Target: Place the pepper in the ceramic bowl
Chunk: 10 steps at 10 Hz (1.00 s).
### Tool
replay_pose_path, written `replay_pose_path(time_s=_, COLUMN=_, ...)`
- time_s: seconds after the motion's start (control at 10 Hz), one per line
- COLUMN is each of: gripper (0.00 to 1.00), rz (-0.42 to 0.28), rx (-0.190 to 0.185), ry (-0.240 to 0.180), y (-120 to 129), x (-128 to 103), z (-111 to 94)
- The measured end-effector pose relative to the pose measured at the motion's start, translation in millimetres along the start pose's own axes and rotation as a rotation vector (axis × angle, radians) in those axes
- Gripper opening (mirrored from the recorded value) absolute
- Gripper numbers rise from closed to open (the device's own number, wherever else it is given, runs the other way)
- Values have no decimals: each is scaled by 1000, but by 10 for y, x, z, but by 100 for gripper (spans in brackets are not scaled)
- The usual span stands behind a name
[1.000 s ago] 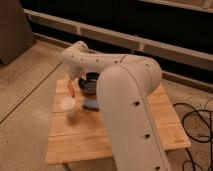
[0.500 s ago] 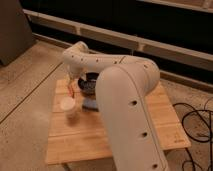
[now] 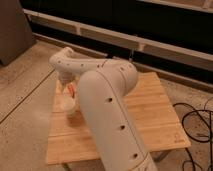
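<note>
Movement over the last second is small: the white arm's (image 3: 112,115) thick upper link has swung a little to the left and now hides the ceramic bowl, which showed before just right of the wrist. The pepper (image 3: 72,90) has barely shifted and sits at the tool (image 3: 67,86), above the white cup (image 3: 70,106) on the wooden counter (image 3: 155,112), so the transfer seems not yet done. The forearm reaches left and the wrist bends downward. Whether the tool grips the pepper I cannot tell.

Lab-like: end effector (image 3: 68,86) over wooden table (image 3: 155,107), cables (image 3: 184,117).
</note>
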Motion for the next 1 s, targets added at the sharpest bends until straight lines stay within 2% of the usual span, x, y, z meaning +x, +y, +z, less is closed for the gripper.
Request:
replay_pose_path(time_s=0.3, gripper=65, rz=-13, rx=20, ry=54, y=-36, x=-48, z=247)
replay_pose_path(time_s=0.5, gripper=65, rz=27, rx=3, ry=78, y=-158, x=-66, z=460)
replay_pose_path(time_s=0.8, gripper=64, rz=53, rx=-26, ry=124, y=-168, x=-55, z=729)
replay_pose_path(time_s=1.0, gripper=47, rz=49, rx=-40, ry=155, y=-190, x=-29, z=829)
